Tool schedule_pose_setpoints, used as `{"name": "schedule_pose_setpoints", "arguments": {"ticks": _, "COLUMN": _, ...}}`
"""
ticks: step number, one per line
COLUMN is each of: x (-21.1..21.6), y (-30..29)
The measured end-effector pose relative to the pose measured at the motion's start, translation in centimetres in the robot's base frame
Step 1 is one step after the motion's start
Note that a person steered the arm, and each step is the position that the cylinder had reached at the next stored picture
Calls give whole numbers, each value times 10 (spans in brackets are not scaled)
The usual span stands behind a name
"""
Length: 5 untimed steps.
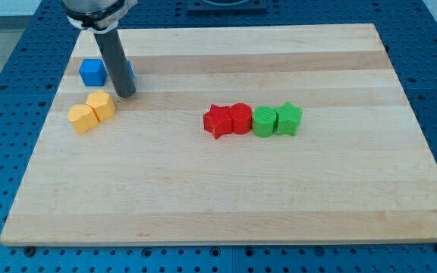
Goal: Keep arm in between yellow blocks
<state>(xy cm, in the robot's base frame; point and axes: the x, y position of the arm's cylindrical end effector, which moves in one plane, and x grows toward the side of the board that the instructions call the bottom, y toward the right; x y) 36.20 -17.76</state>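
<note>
Two yellow blocks lie touching at the view's left: one (83, 118) lower left, the other (101, 105) upper right of it. My tip (126, 94) rests on the board just up and to the right of the upper yellow block, apart from it by a small gap. The rod hides part of a blue block behind it.
A blue block (92, 72) sits left of the rod, with another blue piece (130, 73) showing behind it. At the middle a row runs left to right: red star (218, 121), red cylinder (240, 118), green block (264, 121), green star (288, 118). The wooden board (226, 205) lies on a blue perforated table.
</note>
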Motion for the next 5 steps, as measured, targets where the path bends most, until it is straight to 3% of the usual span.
{"name": "schedule_pose_setpoints", "arguments": {"ticks": 2, "x": 5, "y": 0}}
{"name": "schedule_pose_setpoints", "arguments": {"ticks": 5, "x": 13, "y": -73}}
